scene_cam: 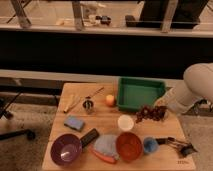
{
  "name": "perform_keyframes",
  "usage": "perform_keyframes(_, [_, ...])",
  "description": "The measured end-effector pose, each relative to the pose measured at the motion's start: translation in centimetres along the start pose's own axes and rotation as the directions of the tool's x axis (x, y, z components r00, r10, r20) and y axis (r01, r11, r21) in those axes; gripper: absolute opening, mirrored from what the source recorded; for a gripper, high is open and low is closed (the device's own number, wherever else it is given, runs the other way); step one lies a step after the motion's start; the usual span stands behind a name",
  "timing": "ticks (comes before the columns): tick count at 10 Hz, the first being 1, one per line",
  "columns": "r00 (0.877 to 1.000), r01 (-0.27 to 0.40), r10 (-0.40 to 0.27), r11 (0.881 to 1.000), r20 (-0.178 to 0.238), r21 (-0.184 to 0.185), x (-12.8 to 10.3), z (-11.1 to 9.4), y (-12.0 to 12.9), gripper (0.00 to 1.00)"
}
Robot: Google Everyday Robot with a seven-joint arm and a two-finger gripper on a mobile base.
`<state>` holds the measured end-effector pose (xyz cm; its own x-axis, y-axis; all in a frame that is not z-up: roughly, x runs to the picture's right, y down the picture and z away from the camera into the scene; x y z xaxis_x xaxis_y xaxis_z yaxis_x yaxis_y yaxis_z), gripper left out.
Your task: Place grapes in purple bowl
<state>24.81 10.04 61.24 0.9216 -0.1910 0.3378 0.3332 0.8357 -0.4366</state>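
Tool (160, 109) gripping grapes (147, 114) (beside green tray (140, 95)) | white cup (125, 122) between them and purple bowl (64, 149)

Grapes (149, 114): small lumpy bunch, dark reddish-purple berries, right-centre of table (102, 122). Lifted clear of wood. Gripper (160, 110) at bunch's right end, closed on it.

Purple bowl (55, 150): round, glossy, darker inside, upright, empty. Sits at front-left corner of table.

Grapes and bowl well apart, on diagonal across table; grapes farther back and to right.
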Motion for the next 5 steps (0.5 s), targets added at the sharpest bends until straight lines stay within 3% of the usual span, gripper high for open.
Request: perform_keyframes(5, [0.999,0.040,-0.039,0.999,0.038,-0.027,-2.4,0.8,0.7,0.00])
